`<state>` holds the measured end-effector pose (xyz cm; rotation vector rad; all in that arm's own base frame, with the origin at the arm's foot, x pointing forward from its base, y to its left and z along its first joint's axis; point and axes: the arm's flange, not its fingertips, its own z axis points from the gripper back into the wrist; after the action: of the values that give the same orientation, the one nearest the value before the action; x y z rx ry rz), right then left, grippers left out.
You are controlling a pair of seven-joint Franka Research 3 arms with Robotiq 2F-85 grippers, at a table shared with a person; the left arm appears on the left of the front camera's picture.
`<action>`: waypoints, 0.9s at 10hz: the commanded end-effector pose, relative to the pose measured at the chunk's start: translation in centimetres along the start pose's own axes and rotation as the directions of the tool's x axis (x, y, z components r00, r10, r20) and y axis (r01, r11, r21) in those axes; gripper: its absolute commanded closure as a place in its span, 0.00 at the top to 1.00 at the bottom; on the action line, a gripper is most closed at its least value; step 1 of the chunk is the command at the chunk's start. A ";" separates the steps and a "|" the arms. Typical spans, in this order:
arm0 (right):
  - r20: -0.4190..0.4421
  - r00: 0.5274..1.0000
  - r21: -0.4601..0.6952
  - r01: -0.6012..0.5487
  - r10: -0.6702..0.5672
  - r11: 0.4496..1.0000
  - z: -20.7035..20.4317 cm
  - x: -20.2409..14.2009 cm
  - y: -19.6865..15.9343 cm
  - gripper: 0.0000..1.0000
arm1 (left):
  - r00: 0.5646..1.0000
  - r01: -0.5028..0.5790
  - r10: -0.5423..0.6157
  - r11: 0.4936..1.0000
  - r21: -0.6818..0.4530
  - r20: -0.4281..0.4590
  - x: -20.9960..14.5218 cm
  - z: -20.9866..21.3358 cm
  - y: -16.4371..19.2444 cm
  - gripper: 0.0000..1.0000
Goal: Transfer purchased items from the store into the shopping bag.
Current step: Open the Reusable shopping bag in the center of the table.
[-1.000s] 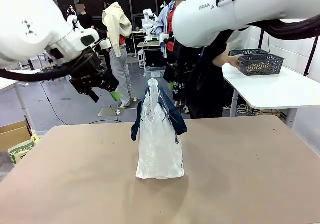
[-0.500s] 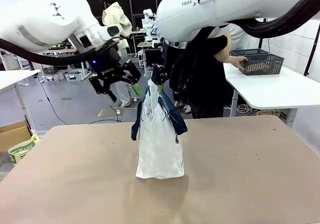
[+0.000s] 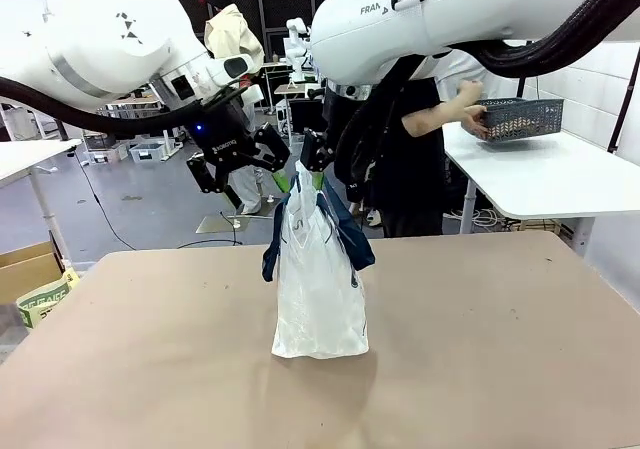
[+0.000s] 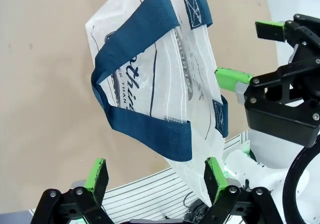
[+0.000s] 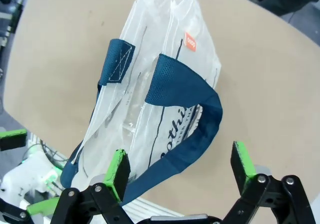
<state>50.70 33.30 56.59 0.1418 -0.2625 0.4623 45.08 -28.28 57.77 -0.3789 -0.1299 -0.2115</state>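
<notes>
The shopping bag [image 3: 318, 279] stands upright mid-table, whitish and translucent, its navy handles [image 3: 350, 234] hanging down both sides. My left gripper [image 3: 256, 183] hovers open just left of the bag's top. My right gripper [image 3: 312, 172] hangs open right above that top. From the left wrist, the bag [image 4: 165, 79] lies beyond my open left gripper [image 4: 156, 173], one handle loop [image 4: 142, 124] nearest. From the right wrist, the bag [image 5: 170, 69] and a handle [image 5: 192, 129] sit past my open right gripper [image 5: 181, 164]. A person's hands hold the store [image 3: 520, 119], a dark grey basket, over a white side table.
The brown table [image 3: 500, 349] stretches wide around the bag. The white side table [image 3: 560, 184] stands at the far right, with the person [image 3: 410, 159] at its left end, behind my table. A cardboard box [image 3: 25, 269] sits on the floor at left.
Both arms swung in toward the bag's top, the left gripper moving right and the right gripper dropping beside it. The person kept hold of the basket and shifted it slightly.
</notes>
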 end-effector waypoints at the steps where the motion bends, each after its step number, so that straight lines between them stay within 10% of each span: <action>1: -0.040 0.998 0.048 0.057 -0.055 0.997 -0.1 0.2 0.4 1.00 | 0.998 -0.057 0.057 0.998 -0.025 -0.009 0.5 -0.3 -1.4 1.00; 9: 0.016 0.995 0.046 0.094 -0.095 0.994 1.3 0.0 0.6 1.00 | 0.998 -0.069 0.068 0.997 -0.029 -0.015 -0.4 -1.7 -1.3 1.00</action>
<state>50.42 33.51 57.86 0.2011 -0.2528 0.3963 44.91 -30.36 56.58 -0.3807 -0.0910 -0.1730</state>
